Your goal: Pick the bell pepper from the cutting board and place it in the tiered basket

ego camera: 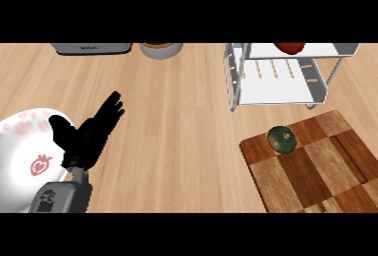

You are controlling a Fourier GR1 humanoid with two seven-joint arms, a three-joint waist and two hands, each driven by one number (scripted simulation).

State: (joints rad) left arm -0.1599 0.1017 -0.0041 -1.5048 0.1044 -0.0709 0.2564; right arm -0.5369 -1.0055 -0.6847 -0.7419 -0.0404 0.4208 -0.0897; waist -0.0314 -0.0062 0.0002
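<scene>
Head view: we see the bell pepper (pixel 281 138) lying on the cutting board (pixel 325 175), with one hand open at the left.

On the wooden tabletop (pixel 177 125) we find the dark green bell pepper near the far left corner of the checkered cutting board, which sits at the near right. Just beyond the board, at the far right, stands the white tiered basket (pixel 277 90), and we make out a red thing (pixel 291 47) on its upper tier. The pepper lies apart from the basket. At the left, the left hand (pixel 85 137) is released, its fingers straight and pointing far and slightly right, grasping nothing; it rests beside a white plate (pixel 18 160) with red markings, partly overlapping the plate's right edge. Along the far edge we see a grey appliance (pixel 92 48) and a round container (pixel 161 49). The right hand does not show.
</scene>
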